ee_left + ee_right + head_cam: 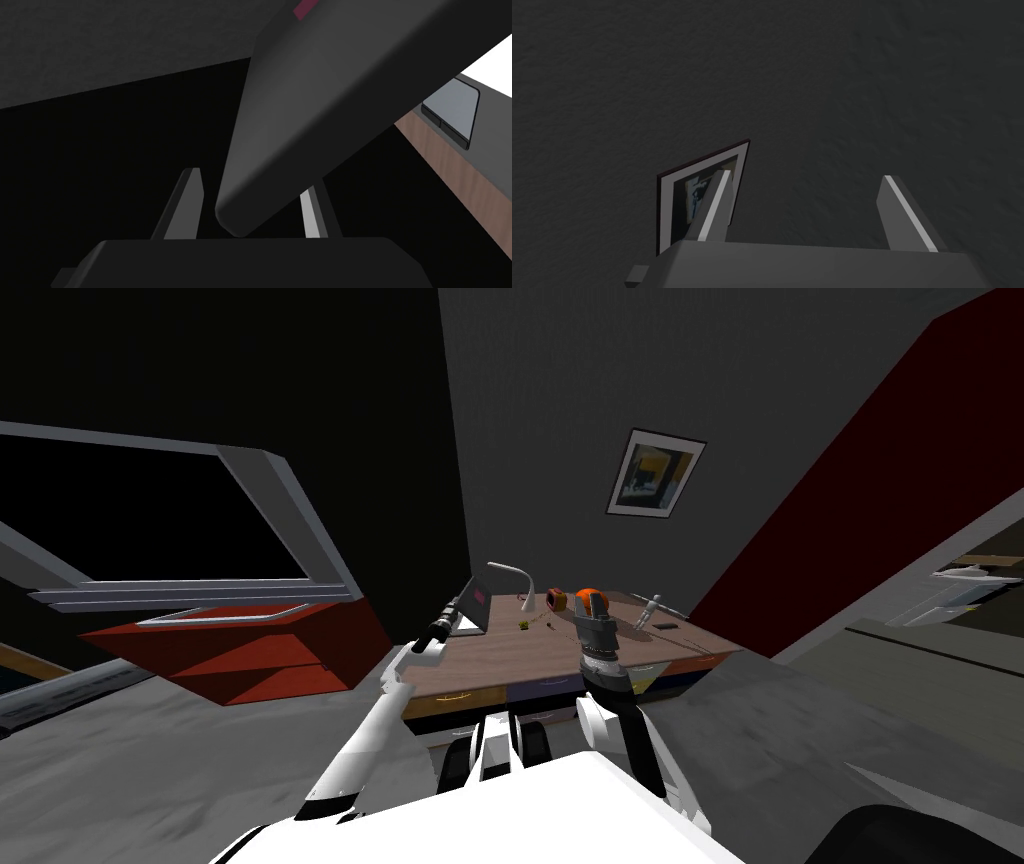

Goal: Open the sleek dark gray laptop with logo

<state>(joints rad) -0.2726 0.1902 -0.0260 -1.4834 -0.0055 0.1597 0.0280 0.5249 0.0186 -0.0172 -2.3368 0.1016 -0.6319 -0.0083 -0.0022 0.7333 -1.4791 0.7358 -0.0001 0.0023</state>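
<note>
1. Fingers [189, 200] of the left gripper [250, 202]: drawn in closer than an idle spread, one to each face of the lid [320, 100] of the laptop [475, 603], near the lid's free corner. Judged to be pinching the lid (a thin dark gap beside one finger leaves slight doubt).
2. Lid: dark grey, with a maroon logo [304, 7] on its outer face. It stands raised at a slant off the base [495, 125], neither flat nor upright.
3. Base: lies flat on the wood-topped bench [450, 172]. The trackpad [452, 112] is uncovered beneath the lifted lid.
4. Location of the laptop: far left part of the bench, just beside a white lamp [512, 576].
5. Right gripper [804, 176]: fingers spread wide, holding nothing. The head view puts it raised above the bench's middle right, near an orange object [588, 593] and well apart from the laptop.
6. Step in hand (judgement): the opening itself, with the lid part-lifted and the task not complete.
7. Next move calls for carrying the pinched edge up and back along an arc about the hinge. The wrist should turn with the lid so the fingers do not slip off the corner. Risk to watch: the base tipping or sliding on the bench (nothing holds it down).
</note>
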